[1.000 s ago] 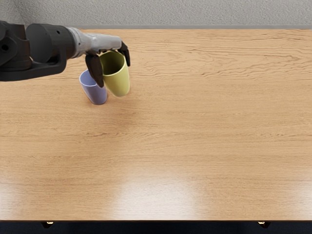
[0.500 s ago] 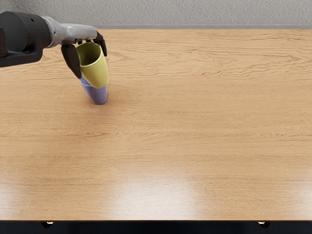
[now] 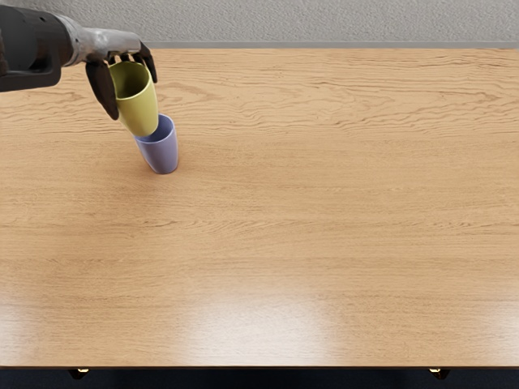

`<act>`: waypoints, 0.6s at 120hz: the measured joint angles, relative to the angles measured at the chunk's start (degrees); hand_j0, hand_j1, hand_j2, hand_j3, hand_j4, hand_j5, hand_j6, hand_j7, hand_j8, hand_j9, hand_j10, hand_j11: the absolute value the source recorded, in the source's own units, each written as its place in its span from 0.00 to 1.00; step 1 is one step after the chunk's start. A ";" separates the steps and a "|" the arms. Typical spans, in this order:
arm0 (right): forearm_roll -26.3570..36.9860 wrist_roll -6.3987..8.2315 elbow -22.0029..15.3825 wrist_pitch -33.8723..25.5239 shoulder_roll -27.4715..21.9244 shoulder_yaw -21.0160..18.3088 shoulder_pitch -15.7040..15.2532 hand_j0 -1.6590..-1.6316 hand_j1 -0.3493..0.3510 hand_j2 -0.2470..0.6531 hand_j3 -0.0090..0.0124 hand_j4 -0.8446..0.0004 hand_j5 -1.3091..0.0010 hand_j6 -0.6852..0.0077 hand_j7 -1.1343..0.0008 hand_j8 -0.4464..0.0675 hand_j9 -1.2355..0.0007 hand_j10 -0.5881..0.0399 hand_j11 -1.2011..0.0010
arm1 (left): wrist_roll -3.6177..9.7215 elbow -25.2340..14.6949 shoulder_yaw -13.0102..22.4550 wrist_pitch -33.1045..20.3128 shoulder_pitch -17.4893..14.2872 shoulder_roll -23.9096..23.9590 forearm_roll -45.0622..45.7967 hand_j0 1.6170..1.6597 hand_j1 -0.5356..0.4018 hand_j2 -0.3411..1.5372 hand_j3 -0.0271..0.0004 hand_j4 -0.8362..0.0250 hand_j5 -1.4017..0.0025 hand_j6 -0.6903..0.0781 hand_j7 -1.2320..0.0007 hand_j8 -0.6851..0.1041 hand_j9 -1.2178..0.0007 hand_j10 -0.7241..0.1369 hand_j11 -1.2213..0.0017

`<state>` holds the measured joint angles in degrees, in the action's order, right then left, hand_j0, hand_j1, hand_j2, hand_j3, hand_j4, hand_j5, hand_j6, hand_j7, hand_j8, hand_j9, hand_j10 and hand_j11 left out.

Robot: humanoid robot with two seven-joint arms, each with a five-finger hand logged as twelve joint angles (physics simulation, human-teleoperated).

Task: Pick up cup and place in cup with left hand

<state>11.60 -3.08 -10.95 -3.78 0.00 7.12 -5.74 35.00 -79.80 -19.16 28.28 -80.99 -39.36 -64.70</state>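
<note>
Yellow cup is up in the air, folks, and this looks like the lining-up stage, with the drop into the other cup to come! From the left edge comes the left arm, reaching across to the left hand, and that hand has a proper grasp on the yellow cup, one dark digit down its left side, others curled at the far right of its rim. Mouth up, base down, the cup's long axis slants in view from upper left to lower right, and its base points at the purple cup. That's the one to watch! The purple cup stands on the table, lying to the right of the hand and nearer the front edge, its mouth partly hidden behind the yellow base. Touching or just above? Can't tell from this angle. The base overlaps the left part of that opening, so the next move probably wants a nudge right and a touch forward, then straight down. Come down off-centre and it could catch the purple rim and tip the lot! The left hand is the near one, ideally placed.
</note>
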 joint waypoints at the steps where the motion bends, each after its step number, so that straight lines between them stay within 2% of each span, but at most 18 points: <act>1: 0.00 0.00 0.00 0.00 0.00 0.00 0.01 0.04 0.04 0.27 0.42 0.97 0.98 0.95 0.97 0.82 0.97 0.90 0.97 | 0.00 0.09 0.00 -0.03 -0.02 0.19 0.00 0.91 0.48 0.21 0.99 0.47 0.57 0.51 0.53 0.46 0.52 0.33 0.52; 44: 0.00 0.00 0.05 0.00 0.00 0.00 0.10 0.04 0.04 0.27 0.42 0.97 0.98 0.95 0.97 0.82 0.97 0.90 0.97 | 0.00 4.95 0.55 -0.18 -0.57 4.46 -1.56 0.91 0.47 0.21 0.99 0.46 0.57 0.51 0.52 0.47 0.51 0.32 0.51; 72: 0.00 0.00 0.05 0.00 0.00 0.00 0.12 0.04 0.04 0.27 0.42 0.97 0.98 0.95 0.97 0.82 0.97 0.90 0.97 | 0.01 6.48 1.19 -0.22 -0.34 4.73 -2.40 0.91 0.48 0.21 0.99 0.46 0.57 0.51 0.52 0.46 0.51 0.32 0.51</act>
<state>11.60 -3.08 -10.90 -3.78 0.00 7.12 -5.63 35.00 -73.32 -17.98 28.06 -81.33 -34.62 -67.10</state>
